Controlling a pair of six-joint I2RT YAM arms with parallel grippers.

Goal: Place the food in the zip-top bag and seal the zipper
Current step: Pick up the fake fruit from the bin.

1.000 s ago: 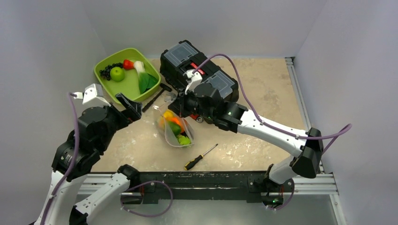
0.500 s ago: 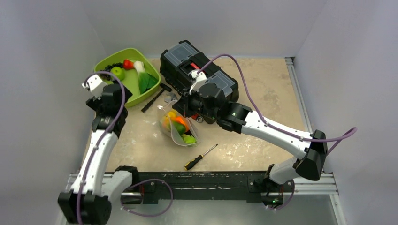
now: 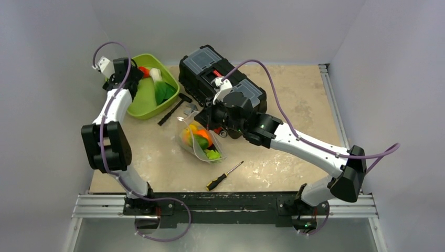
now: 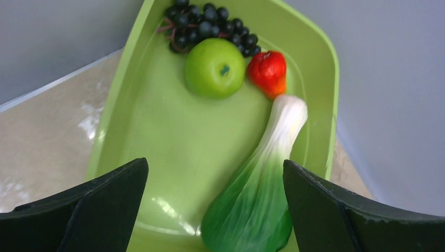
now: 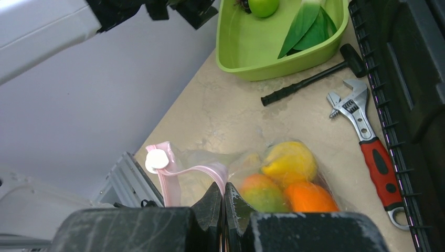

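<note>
From above, the part-filled bag [image 3: 200,143] lay on the table [image 3: 294,105], the right claw [image 3: 198,123] at its mouth, the left claw [image 3: 135,74] over the tray [image 3: 140,102]. Left wrist: that claw gaped above a smooth apple [image 4: 215,68], probably light and slippery, best pinched across its middle. Right wrist: claw clenched on the zipper [image 5: 183,170], the floppy bag's firmest hold.

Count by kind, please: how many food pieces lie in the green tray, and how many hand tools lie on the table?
Food pieces in the green tray: 4 (grape bunch, green apple, red fruit, green-white stalk)
Hand tools on the table: 3 (hammer, wrench, screwdriver)
Total: 7
</note>
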